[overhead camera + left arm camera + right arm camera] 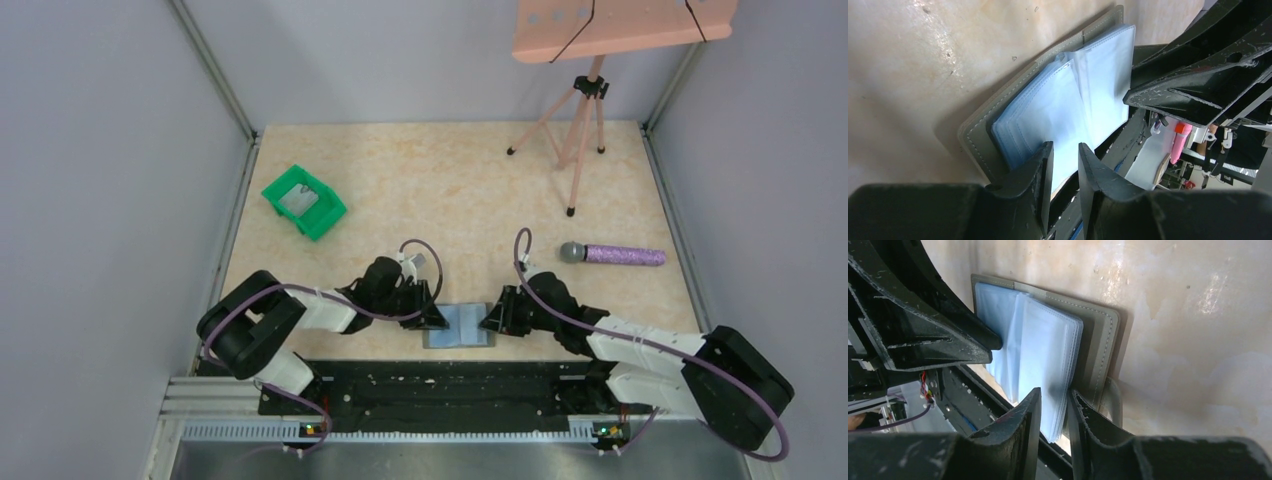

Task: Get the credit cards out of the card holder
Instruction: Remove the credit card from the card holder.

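Working the holder [460, 325]: it lies open flat at the near edge of the table [450, 170], long axis left-right, spine pointing away from the bases. Left gripper [1065, 150] is at the holder's left end and right gripper [1053, 395] at its right end, both equally close.

Left jaws are a narrow slit over the clear sleeves [1048, 110]; can't tell if they pinch any. Right jaws are the same width, with a sleeve-stack corner between them; clamp unconfirmed. No card visible.

The surface is smooth and glossy, so I expect the holder to slide. Bin [303, 201] is back-left of the holder, mic [615, 255] back-right, tripod [578, 130] behind; all well apart.
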Controlling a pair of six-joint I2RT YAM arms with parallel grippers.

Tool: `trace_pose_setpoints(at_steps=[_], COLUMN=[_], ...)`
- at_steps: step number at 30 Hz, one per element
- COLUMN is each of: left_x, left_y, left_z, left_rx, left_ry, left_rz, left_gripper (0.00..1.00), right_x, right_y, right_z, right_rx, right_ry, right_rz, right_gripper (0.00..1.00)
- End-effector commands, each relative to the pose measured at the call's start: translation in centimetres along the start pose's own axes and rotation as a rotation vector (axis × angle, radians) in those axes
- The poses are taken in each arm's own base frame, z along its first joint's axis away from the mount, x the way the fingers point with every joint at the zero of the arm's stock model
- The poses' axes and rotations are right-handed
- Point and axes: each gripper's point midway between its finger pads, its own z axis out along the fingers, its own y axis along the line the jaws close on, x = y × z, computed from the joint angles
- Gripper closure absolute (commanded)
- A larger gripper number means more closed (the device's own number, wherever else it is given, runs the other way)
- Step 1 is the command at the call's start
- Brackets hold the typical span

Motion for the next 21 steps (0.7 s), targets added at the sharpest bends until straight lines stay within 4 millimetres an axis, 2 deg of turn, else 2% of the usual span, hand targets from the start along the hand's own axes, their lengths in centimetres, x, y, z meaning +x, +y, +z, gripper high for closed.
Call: trace_pose_setpoints(at_steps=[1,6,13,21], left_x=[0.4,-0.3,-1.1,-1.1], left_y=[1.0,1.3,1.8,1.1], left_z=[0.0,-0.9,-2.1,-2.1], left_rx=[-0.037,-0.108,-0.194,-0.167], left_ry=[-0.013,-0.048,-0.089,-0.083], left_rz=[0.000,0.019,0.051,0.054], left_gripper=[0.69,0.69,0.69,0.66], right_x=[-1.1,-1.8,-1.4,-1.3], right_y=[1.3,2.0,2.0,2.4], right_z=[-0.6,-1.3,-1.2,-0.8], right_rx=[-0.041,-0.047,-0.058,-0.078], right_ry=[-0.037,-0.065,-0.056,-0.041], right_rz=[-0.024,-0.027,0.002,0.011], right_gripper=[0.74,0.72,0.70,0.68])
